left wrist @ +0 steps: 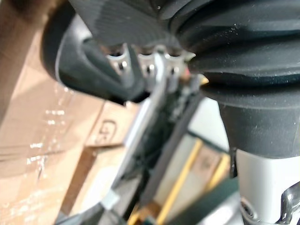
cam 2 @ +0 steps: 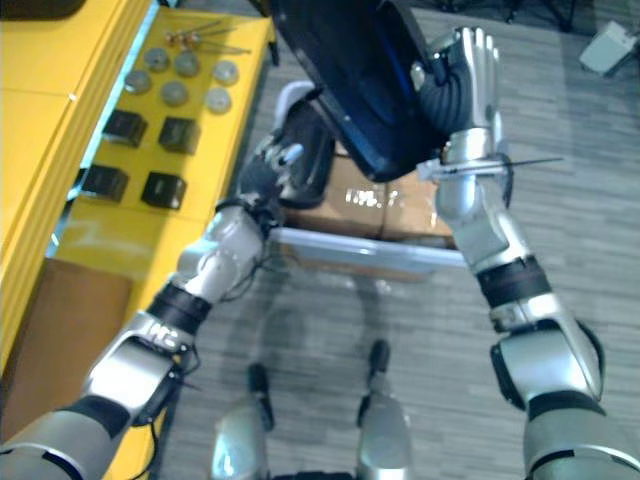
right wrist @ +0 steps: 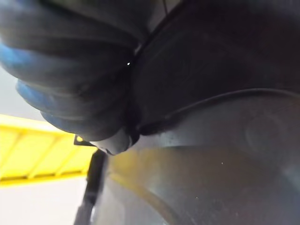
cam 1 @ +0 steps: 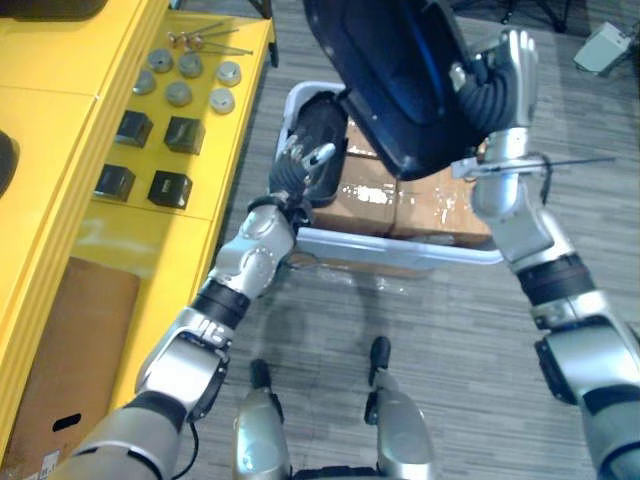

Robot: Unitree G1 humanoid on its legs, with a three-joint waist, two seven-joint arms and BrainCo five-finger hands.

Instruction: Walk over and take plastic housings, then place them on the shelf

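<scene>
Black housing [cam 1: 400, 80] in right hand [cam 1: 512, 60], yellow shelf [cam 1: 60, 130]

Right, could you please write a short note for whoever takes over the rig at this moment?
Right hand: at the edge of a large dark housing, raised over the crate; grip hidden.
Left hand: fingers open at a second black housing in the crate.
Done: one housing lifted.
Left: carry the housings to the yellow shelf on the robot's left and set them down.
</scene>
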